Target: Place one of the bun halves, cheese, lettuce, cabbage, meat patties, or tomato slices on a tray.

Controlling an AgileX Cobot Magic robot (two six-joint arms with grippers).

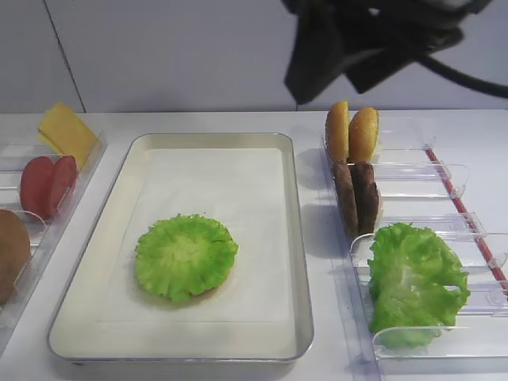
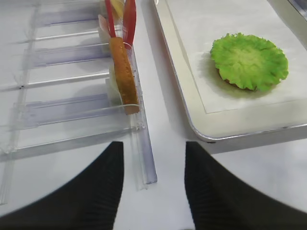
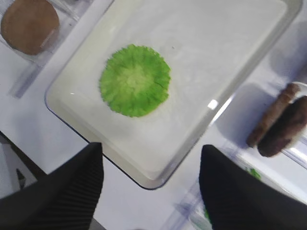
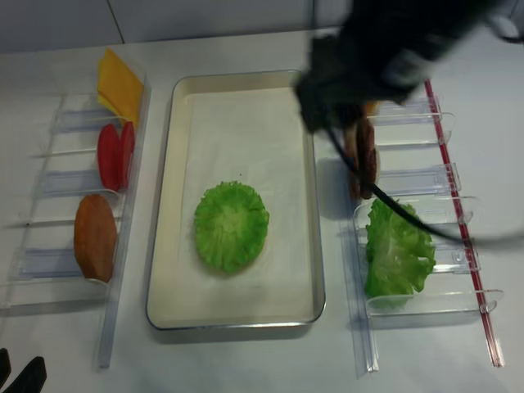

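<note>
The cream tray (image 1: 290, 238) lies in the middle of the table with a frilly green lettuce (image 1: 186, 255) on top of a bun or patty on its paper liner. A thin brown edge peeks out under the leaf. My right gripper (image 3: 152, 147) hangs high above the tray's right side, open and empty, with the lettuce (image 3: 135, 80) to the left of it. Off the tray's near-left corner my left gripper (image 2: 153, 143) hovers low over the table, open with nothing in it. Two bun halves (image 1: 351, 132), meat patties (image 1: 357, 195) and cabbage (image 1: 413, 282) stand in the right bins. Cheese (image 1: 67, 131), tomato slices (image 1: 48, 184) and another bun half (image 1: 11, 252) are on the left.
Clear plastic bins (image 1: 444, 182) line the table on both sides of the tray. A red strip (image 4: 458, 205) runs along the right bins' outer side. The left bin rail (image 2: 144, 158) ends just ahead of my left gripper.
</note>
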